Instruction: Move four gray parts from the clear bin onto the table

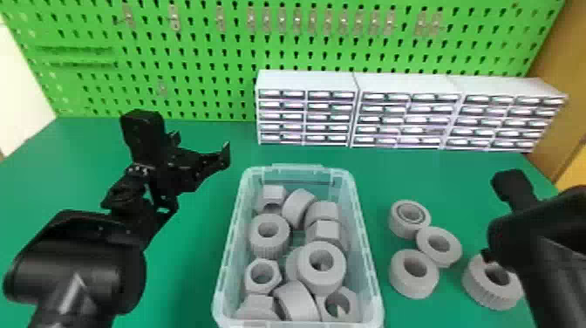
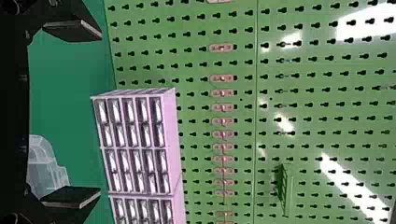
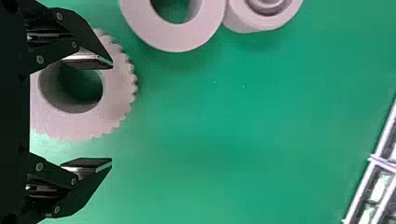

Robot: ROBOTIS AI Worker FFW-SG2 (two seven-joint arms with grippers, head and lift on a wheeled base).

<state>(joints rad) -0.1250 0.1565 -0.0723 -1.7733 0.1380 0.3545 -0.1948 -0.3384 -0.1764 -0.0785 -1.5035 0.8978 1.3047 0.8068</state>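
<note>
A bright green pegboard (image 1: 209, 54) stands behind the green worktop (image 1: 78, 165), stretching across the top of the frame. Small metal holders (image 1: 311, 19) hang along its upper part, most of them bunched in a row near the middle. Against its foot, centre to right, I see pale cabinets (image 1: 405, 83) of little drawers, side by side. A pale wall (image 1: 9, 70) shows at the far upper left, a brown panel (image 1: 553, 70) at the upper right. In the left wrist view, white glare (image 2: 357, 191) streaks the pegboard.
</note>
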